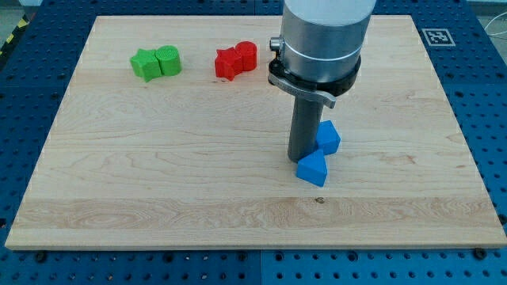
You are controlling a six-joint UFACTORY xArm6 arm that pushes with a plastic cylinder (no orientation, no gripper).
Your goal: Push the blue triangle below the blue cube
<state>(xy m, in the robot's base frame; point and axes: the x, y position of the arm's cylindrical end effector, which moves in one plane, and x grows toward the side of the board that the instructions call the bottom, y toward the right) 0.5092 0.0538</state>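
A light wooden board (198, 158) is lying on a blue perforated table (475, 79), and it is filling most of the frame. The arm is coming down from the upper middle of the frame, and my tip (301, 161) is resting on the board a little right of the centre. The arm is carrying no pincer, only this dark rod, so nothing is opening or closing.

The blue triangle (313, 169) is sitting just at the lower right of my tip, seeming to touch it. The blue cube (328, 137) is standing directly above the triangle, close to the rod's right side.

In the upper left, a green star-like block (144, 65) is touching a green round block (168, 60). Right of them, a red star-like block (228, 63) is touching a red round block (247, 55).
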